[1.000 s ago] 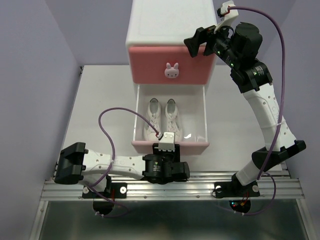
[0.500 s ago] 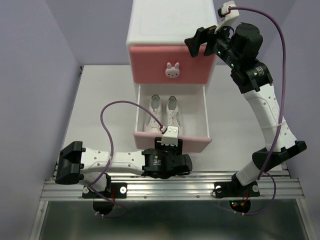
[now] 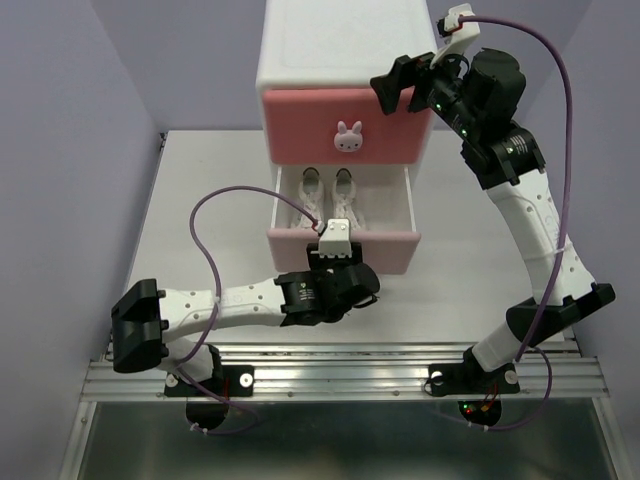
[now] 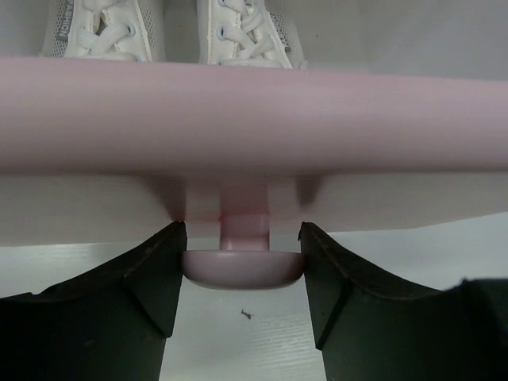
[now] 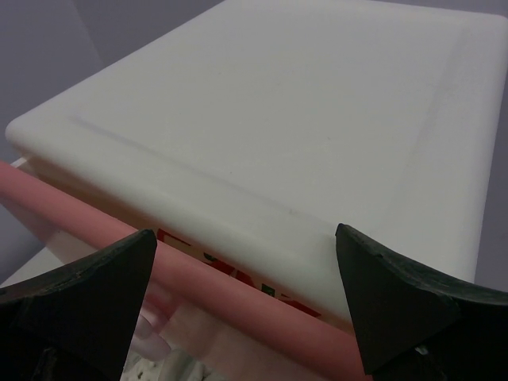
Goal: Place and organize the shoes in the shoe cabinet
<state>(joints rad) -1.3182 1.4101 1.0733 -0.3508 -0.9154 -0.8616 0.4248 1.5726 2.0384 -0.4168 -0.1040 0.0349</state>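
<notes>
Left wrist view: the left gripper (image 4: 242, 258) sits at the bottom of the frame, its two dark fingers (image 4: 155, 278) closed on either side of the knob (image 4: 242, 271) of the lower drawer (image 4: 254, 111). Each finger touches an edge of the knob's cap. The pale pink drawer front fills the middle of the frame as a broad band. Above it, along the top edge, the laced toes of the sneakers (image 4: 246, 32) show inside the drawer.

In the top view the left gripper (image 3: 335, 252) is just below centre, at the middle of the lower drawer's front (image 3: 340, 248). The drawer stands partly out of the cabinet (image 3: 345, 45) over the table (image 3: 200, 220). The white sneakers (image 3: 328, 195) lie side by side in the open part, above the gripper in the frame.

Further up is the upper drawer (image 3: 345, 125), darker pink and shut, with its bunny knob (image 3: 347, 138).

At the upper right, the right gripper (image 3: 400, 82) hovers by the cabinet's front right corner. In its wrist view the right gripper (image 5: 246, 302) has its fingers (image 5: 87, 286) spread wide in the lower corners, holding nothing, above the cabinet's white top (image 5: 278, 103).
</notes>
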